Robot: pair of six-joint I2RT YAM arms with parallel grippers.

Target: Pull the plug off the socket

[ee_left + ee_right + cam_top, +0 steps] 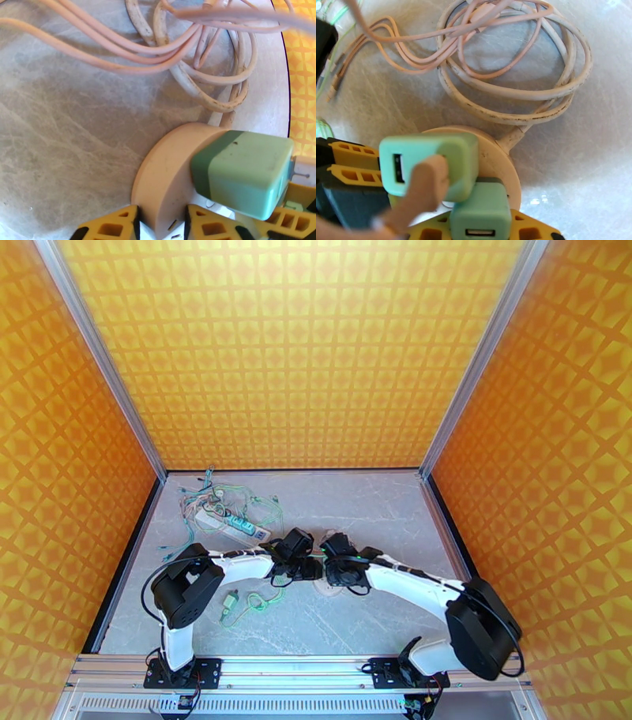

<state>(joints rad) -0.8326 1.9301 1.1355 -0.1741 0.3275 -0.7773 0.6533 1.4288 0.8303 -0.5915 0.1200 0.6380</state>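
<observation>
From above we see the left hand (305,565) and the right hand (335,565) facing each other, very close, in the middle of the desk (379,508). Beyond the left hand and to its left, a power strip (231,526) lies in a tangle of thin green wires. Behind the left hand, toward the arm bases, a small green adapter (229,601) lies on the desk.

In the left wrist view, the left hand (160,225) is closed on the round cream socket (166,173). The rim of the socket stands between the two yellow fingers (108,229). The green plug (243,173) is just to the right of this hand, with its dark end against the face of the socket. Beyond the hand, a dirty white cord (197,92) lies coiled with pink cables (150,50).

In the right wrist view, the right hand (482,227) grips the plug (481,213) between its fingers, and the plug touches the socket (501,158). A second green plug (446,158), with a pink cable in its port, sits just beyond the hand, to the left. The cord (486,112) loops farther beyond.
</observation>
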